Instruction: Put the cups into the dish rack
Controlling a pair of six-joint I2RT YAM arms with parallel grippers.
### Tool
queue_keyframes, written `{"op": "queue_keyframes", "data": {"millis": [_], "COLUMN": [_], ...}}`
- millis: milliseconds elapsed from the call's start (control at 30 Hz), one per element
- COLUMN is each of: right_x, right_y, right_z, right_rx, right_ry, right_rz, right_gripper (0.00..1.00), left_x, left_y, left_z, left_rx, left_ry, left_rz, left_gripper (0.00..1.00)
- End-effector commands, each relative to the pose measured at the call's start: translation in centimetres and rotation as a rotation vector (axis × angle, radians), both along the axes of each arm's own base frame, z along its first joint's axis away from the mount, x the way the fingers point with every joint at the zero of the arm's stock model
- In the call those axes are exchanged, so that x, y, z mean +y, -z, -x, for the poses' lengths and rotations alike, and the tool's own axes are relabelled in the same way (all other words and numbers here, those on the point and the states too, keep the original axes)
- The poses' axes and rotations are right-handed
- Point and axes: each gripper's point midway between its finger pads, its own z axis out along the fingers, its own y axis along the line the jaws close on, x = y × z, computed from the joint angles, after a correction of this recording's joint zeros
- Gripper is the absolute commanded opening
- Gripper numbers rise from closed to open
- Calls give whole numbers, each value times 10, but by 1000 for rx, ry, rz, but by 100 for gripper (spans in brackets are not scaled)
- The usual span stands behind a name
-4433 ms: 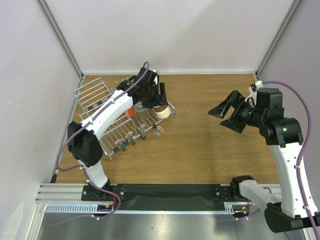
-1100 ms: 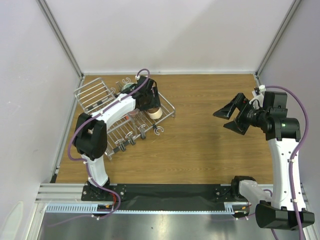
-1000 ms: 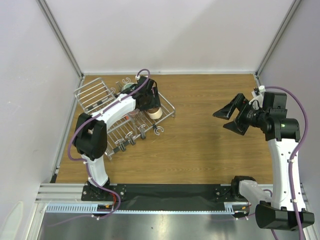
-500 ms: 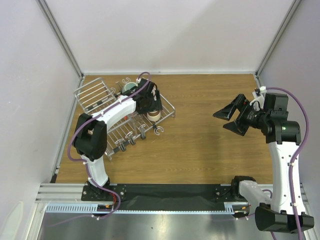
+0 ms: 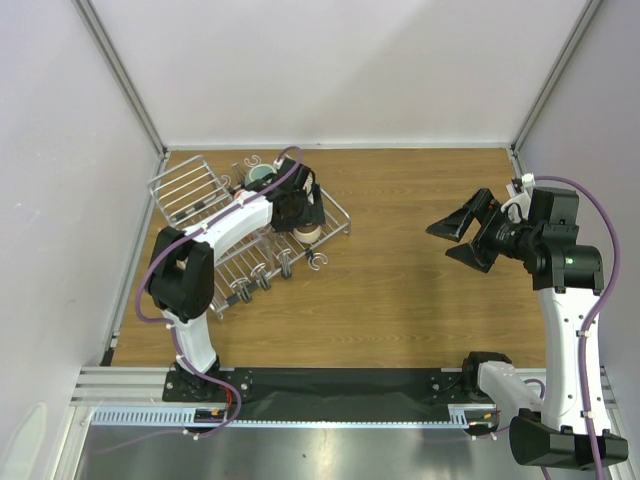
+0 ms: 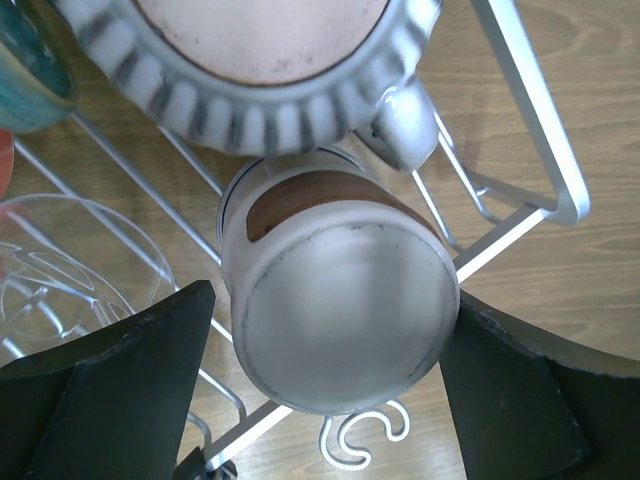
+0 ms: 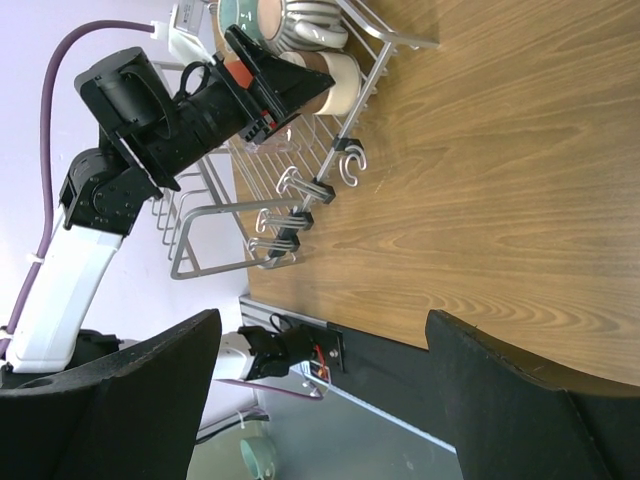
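Observation:
A pale cup (image 6: 340, 300) with a brown band lies in the dish rack (image 6: 530, 110), its base facing the left wrist camera. My left gripper (image 6: 335, 300) is open, one finger on each side of this cup, with a gap at the left finger. Behind it rests the white ribbed mug (image 6: 250, 100), with the teal mug (image 6: 30, 70) and the clear glass (image 6: 60, 270) to the left. From above, the left gripper (image 5: 303, 212) sits over the rack (image 5: 190, 185) beside the pale cup (image 5: 310, 232). My right gripper (image 5: 455, 237) hangs open and empty over the table's right side.
White S-shaped hooks (image 6: 365, 440) hang off the rack's front rod. Black clips (image 7: 300, 190) sit along the rack's near edge. Bare wooden table (image 5: 400, 280) lies between the rack and the right arm. Grey walls close in the left, back and right.
The left jaws have spread apart around the pale cup, which now rests in the rack. The right arm has barely shifted.

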Motion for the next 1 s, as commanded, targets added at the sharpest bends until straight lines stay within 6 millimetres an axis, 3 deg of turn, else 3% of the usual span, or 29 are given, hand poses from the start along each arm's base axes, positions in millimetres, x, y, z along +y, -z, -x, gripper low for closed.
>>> {"op": "queue_keyframes", "data": {"millis": [0, 433, 533, 733, 867, 933, 967], "right_x": [4, 5, 3, 5, 5, 5, 5], "right_y": [-16, -26, -31, -23, -14, -12, -10], "right_z": [1, 0, -3, 1, 7, 8, 9], "right_rx": [-58, -78, -76, -73, -64, -59, -58], "right_ry": [-20, -40, -41, -32, -35, -35, -35], "right_rz": [-26, -23, -4, -25, -22, -20, -20], "right_gripper": [90, 90, 90, 90, 91, 91, 91], "left_x": [-6, -21, -26, -33, -25, -27, -29], "left_y": [-21, -71, -92, -138, -168, -192, -193], "left_z": [0, -1, 3, 25, 42, 54, 60], "left_rx": [-16, -65, -95, -162, -218, -260, -256], "left_ry": [30, 54, 62, 83, 53, 72, 86], "left_rz": [10, 39, 84, 157, 194, 256, 279], "left_gripper": [93, 99, 99, 99, 100, 100, 100]}}
